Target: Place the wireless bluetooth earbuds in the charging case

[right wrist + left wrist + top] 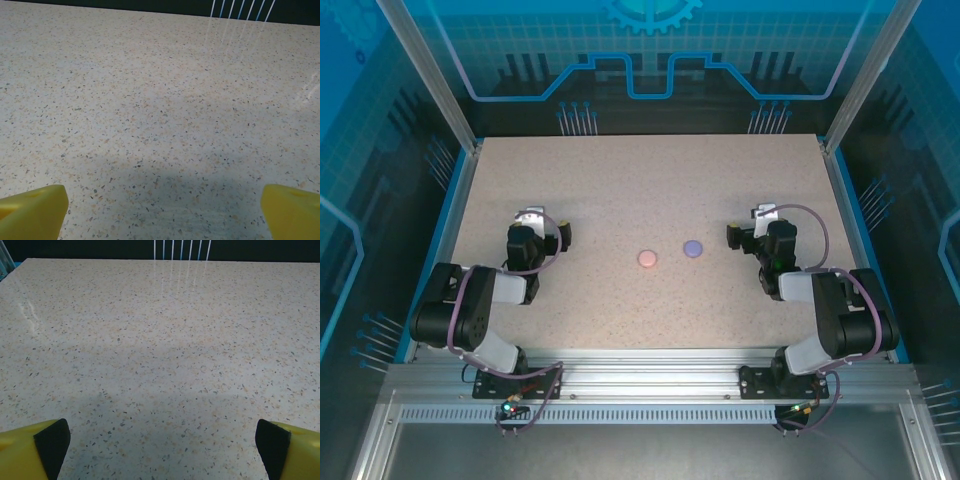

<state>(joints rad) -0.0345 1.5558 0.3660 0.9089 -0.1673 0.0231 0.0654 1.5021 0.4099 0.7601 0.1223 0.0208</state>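
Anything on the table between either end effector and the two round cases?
Nothing visible. Bare table lies between the left end effector and the pink case, and between the right end effector and the purple case.

Speckled tbl (650, 180) w/ blue walls (640, 60) behind.

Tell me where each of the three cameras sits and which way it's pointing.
Top external: above and behind the arm bases, looking down on the speckled table; both arms, left hand, right hand, pink round case, purple round case.
Left wrist: low on the left wrist, facing the table's far edge; yellow fingers wide apart.
Right wrist: likewise on the right; yellow fingers wide apart.
Shared: both wrist views catch pale rods beyond the far edge.
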